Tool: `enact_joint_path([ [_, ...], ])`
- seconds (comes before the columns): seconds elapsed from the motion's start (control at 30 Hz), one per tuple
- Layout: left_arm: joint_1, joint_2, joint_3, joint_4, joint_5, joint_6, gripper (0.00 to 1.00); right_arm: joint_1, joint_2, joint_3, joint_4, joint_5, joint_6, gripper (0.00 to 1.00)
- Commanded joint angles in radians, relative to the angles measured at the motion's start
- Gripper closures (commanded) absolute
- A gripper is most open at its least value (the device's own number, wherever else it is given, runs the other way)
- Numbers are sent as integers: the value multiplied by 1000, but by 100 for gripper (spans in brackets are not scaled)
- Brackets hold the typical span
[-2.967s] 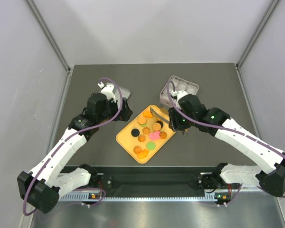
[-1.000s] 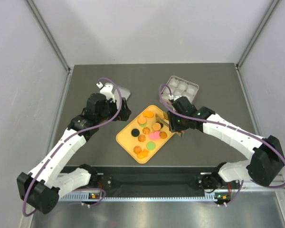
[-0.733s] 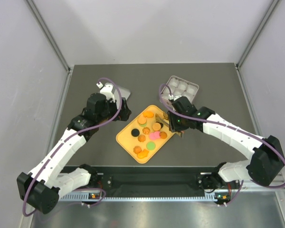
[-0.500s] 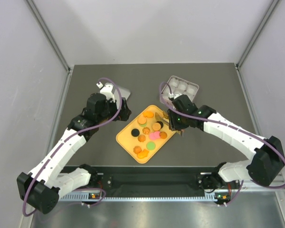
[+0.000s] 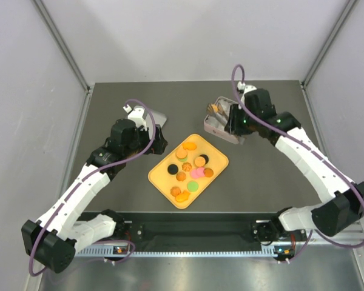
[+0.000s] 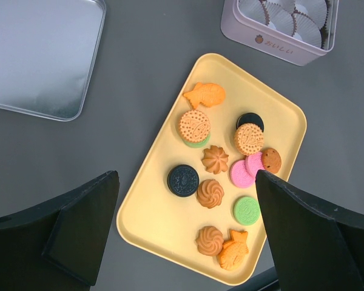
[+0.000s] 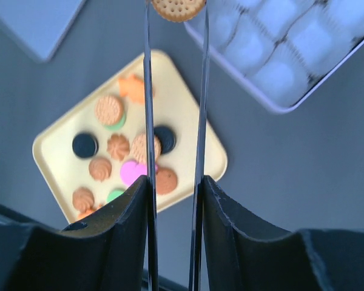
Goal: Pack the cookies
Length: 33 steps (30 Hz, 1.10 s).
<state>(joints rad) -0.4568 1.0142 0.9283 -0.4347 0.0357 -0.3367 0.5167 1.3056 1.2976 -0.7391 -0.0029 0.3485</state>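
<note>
Several small cookies (image 5: pixel 194 167), mostly orange with a few black, pink and green, lie on the yellow-orange tray (image 5: pixel 161 179); they also show in the left wrist view (image 6: pixel 218 160). My right gripper (image 5: pixel 233 121) (image 7: pixel 175 188) is shut on thin metal tweezers (image 7: pixel 147 91). The tweezers' tips pinch a round orange cookie (image 7: pixel 178 7) (image 5: pixel 213 108) over the near left edge of the pink tin (image 5: pixel 221 134) (image 7: pixel 279 109) with its grey paper cups. My left gripper (image 5: pixel 161 140) (image 6: pixel 185 176) is open and empty, above the table to the left of the tray (image 6: pixel 151 230).
A silver lid (image 6: pixel 42 54) lies flat left of the tin, partly under my left arm in the top view (image 5: pixel 160 115). The pink tin (image 6: pixel 273 45) stands beyond the tray's far corner. Grey walls close in the dark table.
My right arm has moved from the tray's right edge up and back to the tin, carrying a round orange cookie in the tweezers. The left arm has not moved.
</note>
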Motion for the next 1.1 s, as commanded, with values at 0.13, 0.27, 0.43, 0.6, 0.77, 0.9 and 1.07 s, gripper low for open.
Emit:
enact_joint_path([
  [0.13,7,-12,6,17,10,13,1,-133,190,204,101,-54,-45,75],
  [0.27,7,-19,3,19,3,13,1,-162,300,264,101,-16,-52,76],
  [0.43,7,-19,1,22,7,11,1,-185,365,273,118,29,-52,76],
  [0.6,7,-12,1,22,15,11,1,-195,406,278,129,58,-63,76],
  [0.77,7,-9,1,24,20,11,1,-202,438,290,132,67,-62,76],
  [0.9,7,-11,1,24,20,11,1,-207,458,301,135,75,-60,76],
  [1.07,7,-14,0,24,21,11,1,-207,469,305,147,80,-62,75],
])
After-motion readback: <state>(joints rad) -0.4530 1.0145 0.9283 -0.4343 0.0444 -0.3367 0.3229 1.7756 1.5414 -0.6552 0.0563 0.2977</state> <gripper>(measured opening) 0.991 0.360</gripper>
